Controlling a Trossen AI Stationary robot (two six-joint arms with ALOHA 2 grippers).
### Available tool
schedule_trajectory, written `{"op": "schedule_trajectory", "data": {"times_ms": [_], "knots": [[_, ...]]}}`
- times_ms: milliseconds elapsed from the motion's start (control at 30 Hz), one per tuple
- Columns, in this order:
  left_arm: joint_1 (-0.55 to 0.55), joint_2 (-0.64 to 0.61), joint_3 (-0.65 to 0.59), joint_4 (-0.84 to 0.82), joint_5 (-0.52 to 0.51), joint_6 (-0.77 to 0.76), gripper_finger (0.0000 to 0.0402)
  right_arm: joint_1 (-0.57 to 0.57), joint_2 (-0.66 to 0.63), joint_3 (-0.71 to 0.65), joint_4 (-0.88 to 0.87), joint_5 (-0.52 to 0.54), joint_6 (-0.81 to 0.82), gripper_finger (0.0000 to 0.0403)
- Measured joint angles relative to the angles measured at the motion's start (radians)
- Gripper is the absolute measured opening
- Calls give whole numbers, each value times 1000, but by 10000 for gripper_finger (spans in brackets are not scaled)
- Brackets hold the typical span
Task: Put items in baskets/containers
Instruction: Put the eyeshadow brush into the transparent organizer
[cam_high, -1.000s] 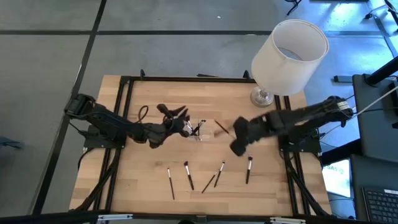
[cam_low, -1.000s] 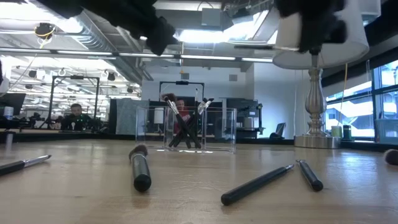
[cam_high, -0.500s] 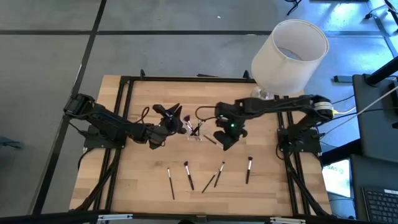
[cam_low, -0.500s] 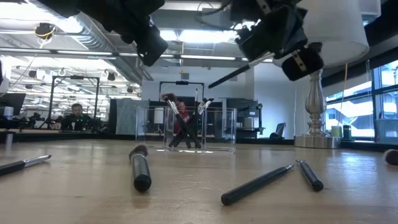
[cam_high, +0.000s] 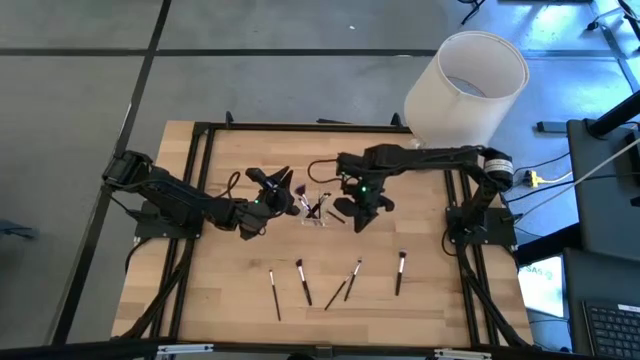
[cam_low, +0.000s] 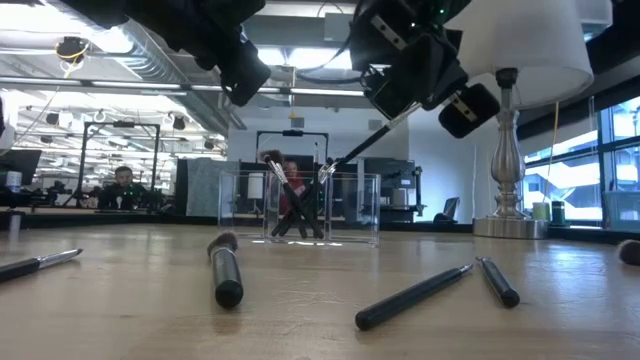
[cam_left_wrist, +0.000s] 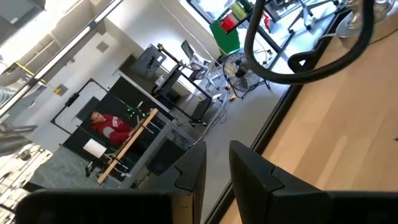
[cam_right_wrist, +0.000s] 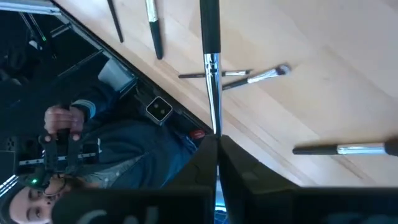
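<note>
While the right claw hangs just beside the small clear plastic holder near the surface's middle, it's clamped on a thin dark-handled makeup brush; right wrist view shows the metal end pinched between the fingers, the handle sticking straight out. Low view: brush slants down, lower end right at the holder's rim, not clearly inside yet.

Holder already has a few dark brushes standing in it. Four or five more slim brushes lie loose toward the surface's front edge.

Left claw sits on the holder's other side, fingers part-spread, nothing visibly between them. Hovering well above the holder, not bracing it.

Step in hand: insertion of the carried brush. Next move, my read: tip the brush steeper, lower it past the rim, then release. Risk: brush catches the rim or nudges the light holder.
</note>
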Motion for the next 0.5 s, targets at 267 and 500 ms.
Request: {"op": "schedule_trajectory", "data": {"times_ms": [267, 500], "knots": [[0, 0, 0, 0, 1, 0, 66, -50, 0, 0, -126, 77, -71, 11], [0, 0, 0, 0, 8, -12, 66, -62, 0, 0, -82, 139, -108, 15]]}}
